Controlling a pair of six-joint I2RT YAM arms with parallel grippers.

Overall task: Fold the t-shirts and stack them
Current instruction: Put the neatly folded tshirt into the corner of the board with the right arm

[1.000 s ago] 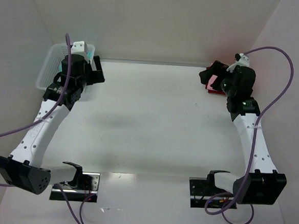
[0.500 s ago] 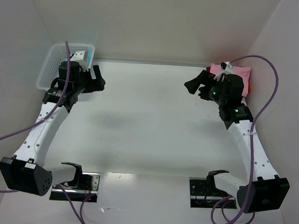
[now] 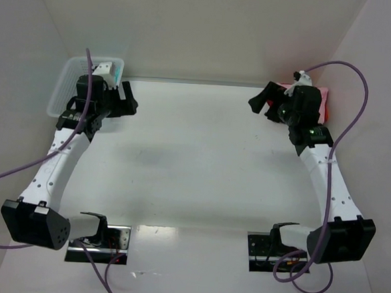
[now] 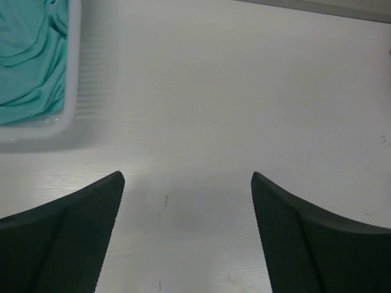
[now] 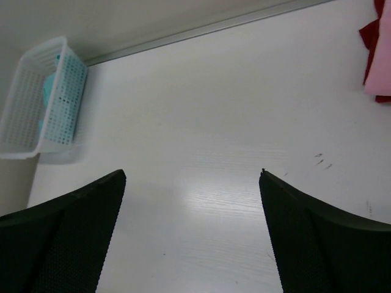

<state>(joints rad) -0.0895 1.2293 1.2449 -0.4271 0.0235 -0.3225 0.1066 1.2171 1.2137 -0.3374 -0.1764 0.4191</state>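
A teal t-shirt (image 4: 30,55) lies crumpled inside the white mesh basket (image 4: 72,73) at the far left of the table. My left gripper (image 4: 186,177) hovers open over bare table just right of the basket, with nothing between its fingers. At the far right a light pink t-shirt (image 3: 322,95) lies on a red t-shirt (image 3: 327,114); both are partly hidden behind my right arm. The right wrist view catches their edges, red t-shirt (image 5: 371,33) and pink t-shirt (image 5: 379,73). My right gripper (image 3: 260,101) stands open and empty just left of that stack, facing across the table.
The basket (image 3: 64,87) sits in the back left corner against the left wall. White walls close in the table at the back and on both sides. The two arm bases stand at the near edge. A purple cable loops over each arm.
My right gripper has shifted a little beside the pink and red stack. My left gripper has shifted a little beside the basket.
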